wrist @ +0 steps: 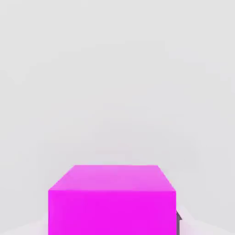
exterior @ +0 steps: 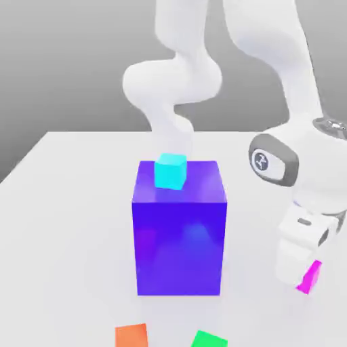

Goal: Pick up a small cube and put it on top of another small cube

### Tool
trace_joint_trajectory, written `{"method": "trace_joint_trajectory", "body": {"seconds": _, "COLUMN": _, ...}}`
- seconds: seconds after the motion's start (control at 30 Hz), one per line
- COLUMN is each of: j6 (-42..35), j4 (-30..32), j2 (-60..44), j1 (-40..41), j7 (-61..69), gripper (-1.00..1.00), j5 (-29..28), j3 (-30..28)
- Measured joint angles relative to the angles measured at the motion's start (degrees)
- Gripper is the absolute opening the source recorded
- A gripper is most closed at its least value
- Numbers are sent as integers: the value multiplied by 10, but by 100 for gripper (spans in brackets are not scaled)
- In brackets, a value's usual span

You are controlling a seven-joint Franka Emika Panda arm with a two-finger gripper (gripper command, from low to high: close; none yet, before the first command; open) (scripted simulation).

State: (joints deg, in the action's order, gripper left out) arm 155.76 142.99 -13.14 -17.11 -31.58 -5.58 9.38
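Pincer (exterior: pixel 297 272) hung at the exterior view's right, and whether it was spread or pinching I could not tell; the magenta cube (exterior: pixel 310 277) sat at its tip, perhaps touching.

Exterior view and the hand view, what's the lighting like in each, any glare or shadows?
Exterior view: bright light nearly washes the white arm into the pale tabletop; the big blue-purple block has soft, lighter glossy patches on its front. Hand view: the magenta-pink cube's top looks paler than its front, against pale grey.
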Motion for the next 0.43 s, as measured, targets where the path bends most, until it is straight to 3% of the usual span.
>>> {"method": "trace_joint_trajectory", "body": {"seconds": 0.17, "j6": -80, "j4": -88, "j2": -5, "j1": 92, "j7": 33, "gripper": -100, "j5": 42, "j3": -65}}
{"method": "trace_joint_trajectory", "body": {"seconds": 0.3, "j6": -45, "j4": -121, "j2": -73, "j1": 118, "j7": 41, "gripper": -100, "j5": 52, "j3": -87}}
{"method": "trace_joint_trajectory", "body": {"seconds": 0.33, "j6": -32, "j4": -123, "j2": -88, "j1": 118, "j7": 41, "gripper": 100, "j5": 52, "j3": -88}}
{"method": "trace_joint_trajectory", "body": {"seconds": 0.43, "j6": -32, "j4": -123, "j2": -88, "j1": 118, "j7": 41, "gripper": 100, "j5": 52, "j3": -88}}
